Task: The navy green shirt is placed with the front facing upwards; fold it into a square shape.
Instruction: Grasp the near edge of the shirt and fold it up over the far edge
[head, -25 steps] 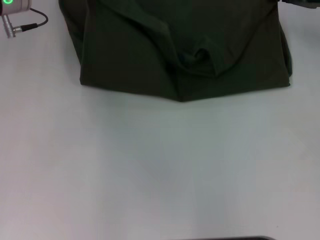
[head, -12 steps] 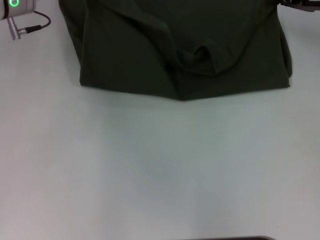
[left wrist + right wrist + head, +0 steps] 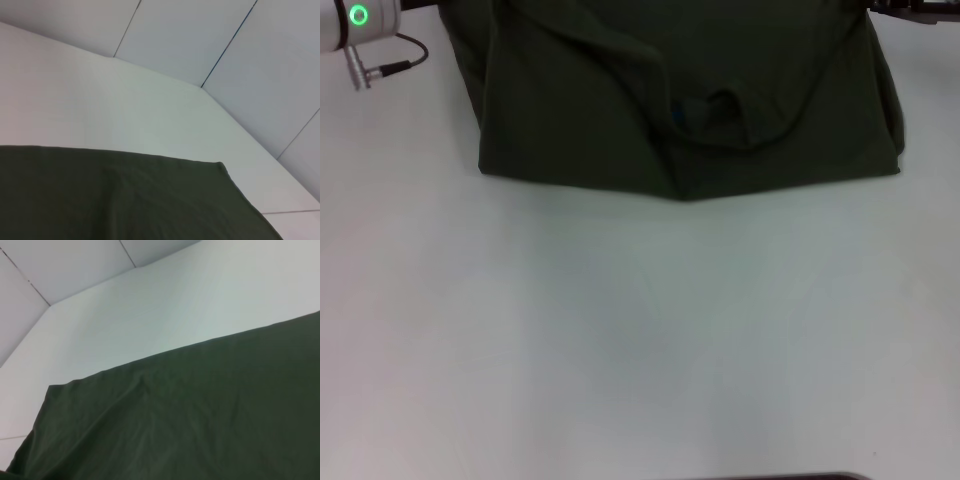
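The navy green shirt (image 3: 580,110) lies at the far end of the white table (image 3: 640,330), its sides folded in and its collar (image 3: 720,112) toward me, with a small blue mark (image 3: 677,116) beside it. The left arm's silver wrist with a green light (image 3: 358,22) is at the shirt's far left corner. A dark sliver of the right arm (image 3: 912,8) shows at the far right corner. Neither arm's fingers show in any view. Both wrist views look along flat shirt cloth (image 3: 115,200) (image 3: 200,425) near its edge.
White tabletop stretches from the shirt's near edge toward me. A dark edge (image 3: 780,477) runs along the table's front. Grey wall panels (image 3: 200,35) stand behind the table's far side. A cable (image 3: 395,68) hangs from the left wrist.
The left wrist has shifted right and slightly nearer, toward the shirt's corner. The collar has opened slightly, and the blue mark now shows. The shirt's outline is otherwise unchanged.
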